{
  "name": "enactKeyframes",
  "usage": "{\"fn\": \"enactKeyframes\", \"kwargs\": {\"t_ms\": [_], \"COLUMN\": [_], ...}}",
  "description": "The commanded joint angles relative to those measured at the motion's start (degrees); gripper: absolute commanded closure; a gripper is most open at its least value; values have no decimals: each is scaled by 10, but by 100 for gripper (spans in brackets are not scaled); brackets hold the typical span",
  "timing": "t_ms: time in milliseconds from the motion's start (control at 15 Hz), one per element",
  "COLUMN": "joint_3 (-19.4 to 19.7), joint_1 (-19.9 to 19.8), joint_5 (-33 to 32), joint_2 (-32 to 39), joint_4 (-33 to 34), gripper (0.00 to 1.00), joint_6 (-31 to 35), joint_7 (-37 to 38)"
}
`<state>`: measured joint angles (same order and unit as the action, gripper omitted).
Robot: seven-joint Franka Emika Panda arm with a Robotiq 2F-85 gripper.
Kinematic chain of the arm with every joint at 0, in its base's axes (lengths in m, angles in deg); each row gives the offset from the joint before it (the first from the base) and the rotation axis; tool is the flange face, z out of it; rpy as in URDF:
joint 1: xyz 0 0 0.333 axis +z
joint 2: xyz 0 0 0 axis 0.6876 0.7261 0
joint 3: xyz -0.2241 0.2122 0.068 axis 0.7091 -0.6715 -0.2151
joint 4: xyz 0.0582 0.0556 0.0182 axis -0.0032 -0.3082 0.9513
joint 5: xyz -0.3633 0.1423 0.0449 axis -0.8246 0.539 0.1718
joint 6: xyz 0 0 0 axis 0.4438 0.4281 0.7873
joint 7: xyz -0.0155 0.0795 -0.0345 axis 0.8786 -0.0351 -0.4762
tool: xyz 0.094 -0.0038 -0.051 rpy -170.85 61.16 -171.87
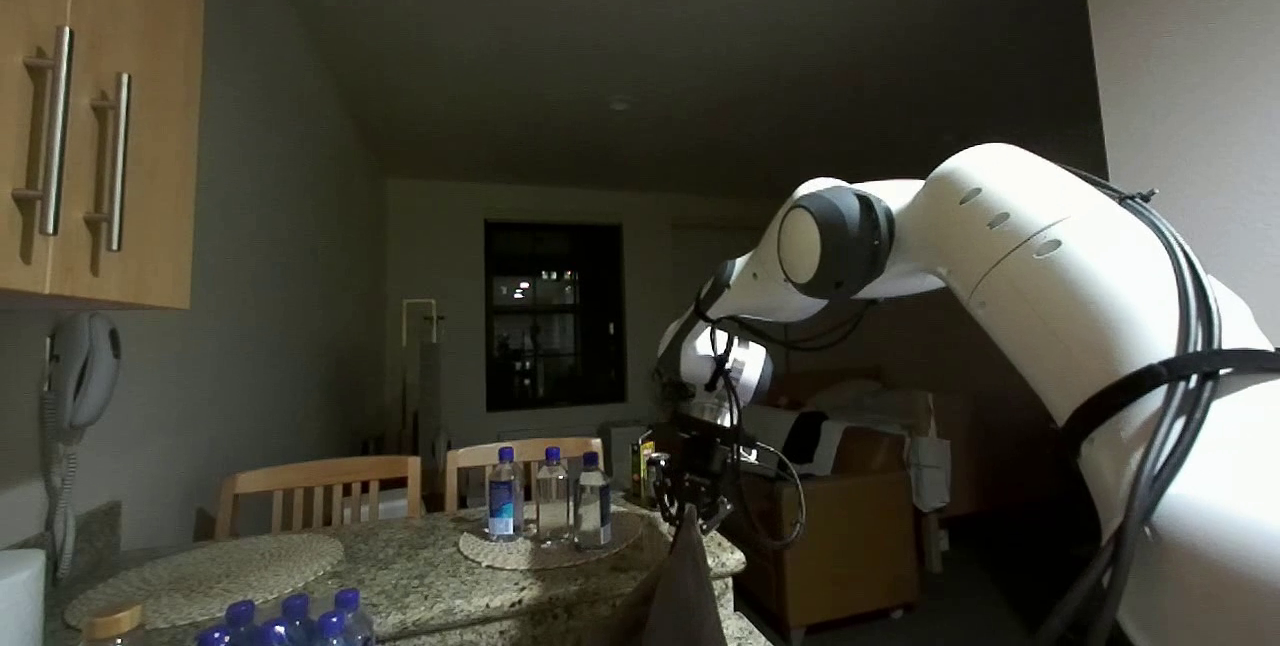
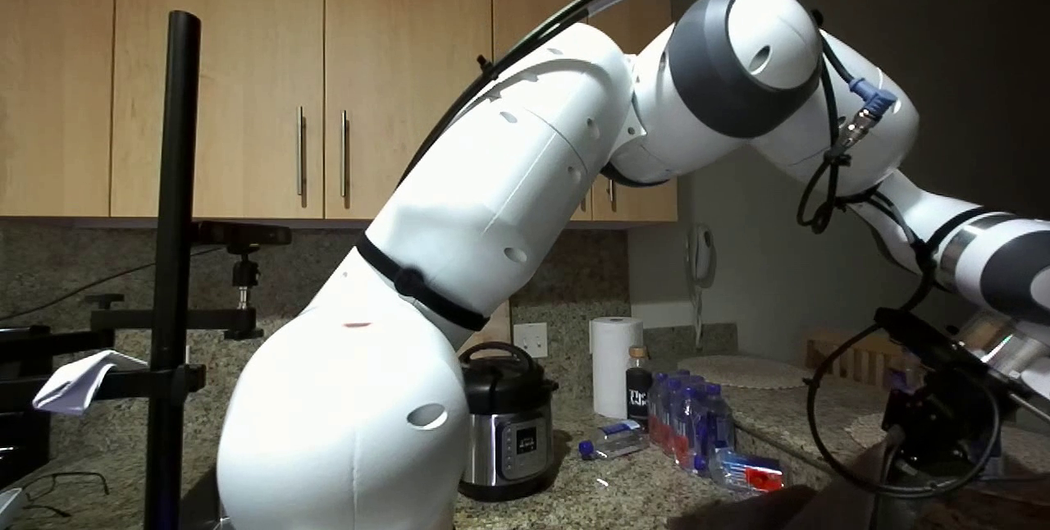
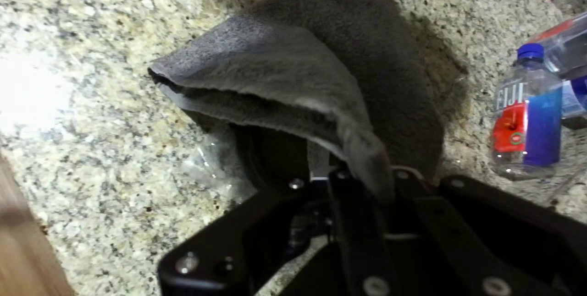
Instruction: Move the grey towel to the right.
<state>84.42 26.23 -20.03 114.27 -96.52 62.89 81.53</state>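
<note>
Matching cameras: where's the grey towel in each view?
In an exterior view: grey towel, bottom edge, just right of centre.
In an exterior view: probably grey towel, dim, cut off, bottom right.
Wrist view: grey towel, upper centre, one end gripped.
Shared landmark: end effector, in all three.

On the granite counter (image 1: 400,556), I note three clear bottles (image 1: 553,501) standing upright, close together, on a round woven mat (image 1: 480,548). Another mat (image 1: 210,576) lies apart, nearer the wall phone (image 1: 85,371). Two wooden chairs (image 1: 330,471) stand behind; the window (image 1: 553,316) is dark, small lights showing in it. By the backsplash (image 2: 574,292): one multicooker (image 2: 509,440), lid on; one paper towel roll (image 2: 611,374), upright, beside a wood-capped bottle (image 2: 638,390). A cluster of blue-capped bottles (image 2: 681,423) stands nearby; one fallen bottle (image 2: 623,441) lies between it and the multicooker. Overhead wooden cabinets (image 2: 221,79) are closed.
</note>
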Motion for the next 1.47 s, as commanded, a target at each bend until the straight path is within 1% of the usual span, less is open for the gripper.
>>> {"fn": "enactKeyframes", "kwargs": {"t_ms": [0, 200, 267, 467, 667, 933, 1000, 1067, 1133, 1400], "joint_3": [2, 3, 6, 11, 9, 5, 7, 7, 7, 5], "joint_1": [-12, -17, -37, -49, -65, -78, -78, -78, -78, -80], "joint_5": [-34, -53, -58, -70, -72, -88, -96, -103, -110, -140], "joint_2": [54, 87, 112, 142, 165, 194, 201, 207, 214, 241], "joint_4": [70, 113, 169, 229, 279, 338, 352, 365, 378, 430], "gripper": [90, 91, 91, 90, 89, 92, 84, 67, 65, 41], "joint_6": [-54, -72, -107, -129, -146, -185, -195, -205, -213, -231], "joint_7": [-3, 0, -4, 8, 14, 5, 9, 9, 7, -5]}}
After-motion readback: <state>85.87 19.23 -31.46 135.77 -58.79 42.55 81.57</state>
